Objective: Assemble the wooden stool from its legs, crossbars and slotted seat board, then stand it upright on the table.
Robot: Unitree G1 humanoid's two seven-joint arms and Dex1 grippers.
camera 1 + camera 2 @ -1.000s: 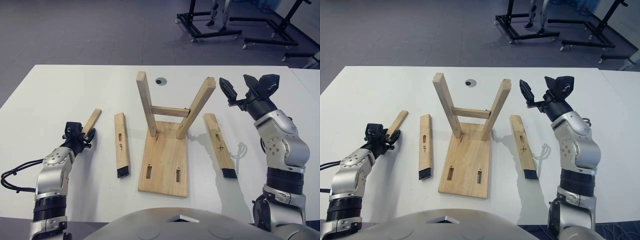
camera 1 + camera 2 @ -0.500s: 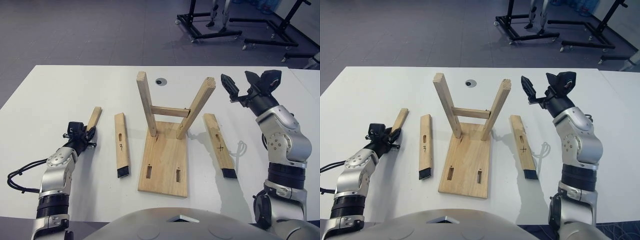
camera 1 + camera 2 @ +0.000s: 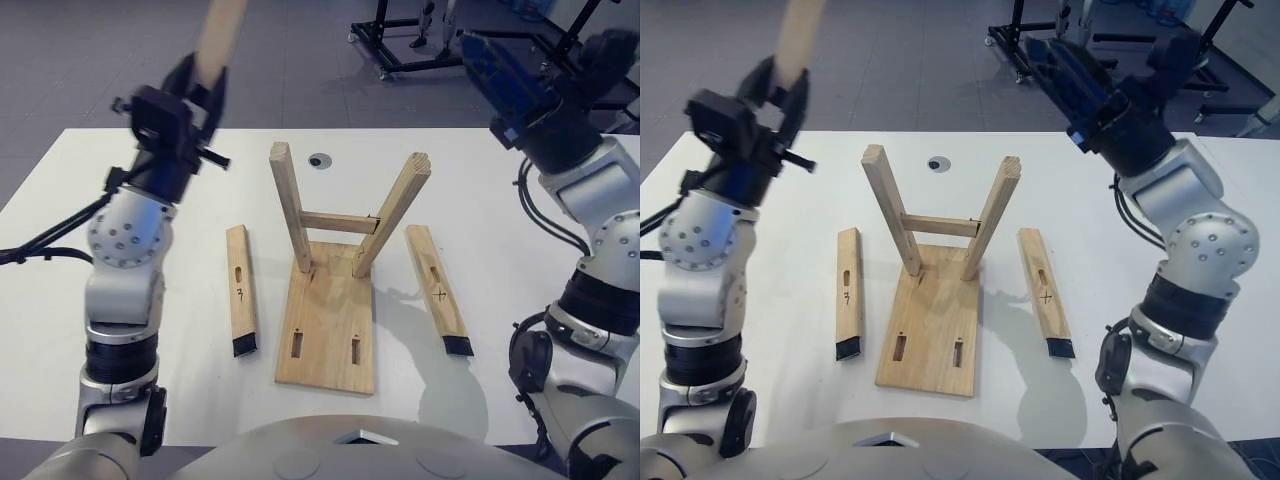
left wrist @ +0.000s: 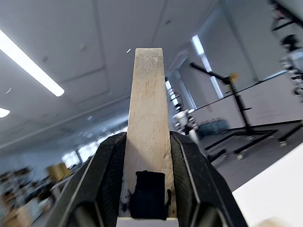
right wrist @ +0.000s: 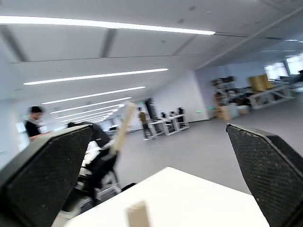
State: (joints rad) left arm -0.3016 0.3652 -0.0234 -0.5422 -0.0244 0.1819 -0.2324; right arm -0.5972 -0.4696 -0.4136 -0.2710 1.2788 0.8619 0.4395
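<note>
The left gripper point(image 4: 147, 138) clamps a wooden bar point(image 4: 148, 99) between its two black fingers point(image 4: 110, 165), which press on its opposite edges. The bar points toward the ceiling. A black stand point(image 4: 241, 113) is behind, and a white desk point(image 4: 279, 182) corner shows.

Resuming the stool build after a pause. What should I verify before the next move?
1. Grasp: left end effector shut on held crossbar: ok.
2. Free hand: right end effector open, empty: ok.
3. Both fitted legs upright in seat board, joined by fitted crossbar: ok.
4. Both loose legs flat on table, flanking the board: ok.
5. Remaining slots empty: ok.
6. Held crossbar's end suits its joint: cannot tell.
</note>
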